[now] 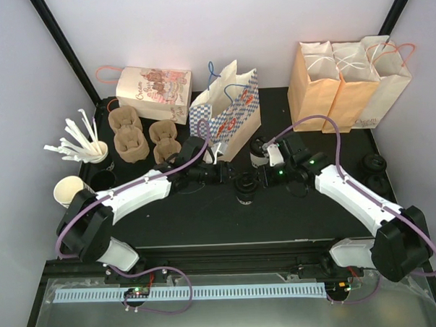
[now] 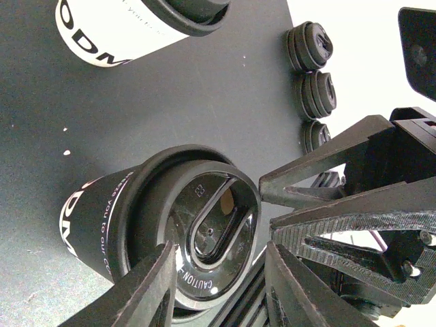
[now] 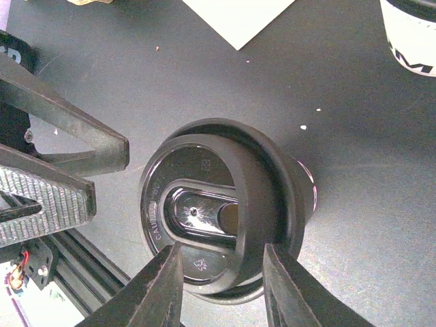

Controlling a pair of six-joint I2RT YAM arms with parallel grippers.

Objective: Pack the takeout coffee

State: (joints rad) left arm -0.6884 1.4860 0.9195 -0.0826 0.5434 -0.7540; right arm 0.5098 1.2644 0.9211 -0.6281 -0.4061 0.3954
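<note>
**Both grippers at one lidded cup**

From above, my left gripper (image 1: 229,174) and right gripper (image 1: 266,177) meet at a coffee cup (image 1: 246,189) mid-frame on the desk (image 1: 206,222); a second cup (image 1: 259,153) stands just above.

My left wrist camera shows that gripper spread open, its fingers (image 2: 146,289) flanking the lid (image 2: 208,235) at lower centre.

In my right wrist camera, open fingers (image 3: 160,286) straddle the lid's near edge at the frame's centre.

Our two arms have white shells with black joints and black bases. A purple cable loops along the left arm (image 1: 132,190) and the right arm (image 1: 353,194). A green light glows near the right wrist. Our left tool (image 2: 218,289) and right tool (image 3: 221,286) have black fingers, with a ridged pad on the opposing finger (image 3: 41,204).
</note>
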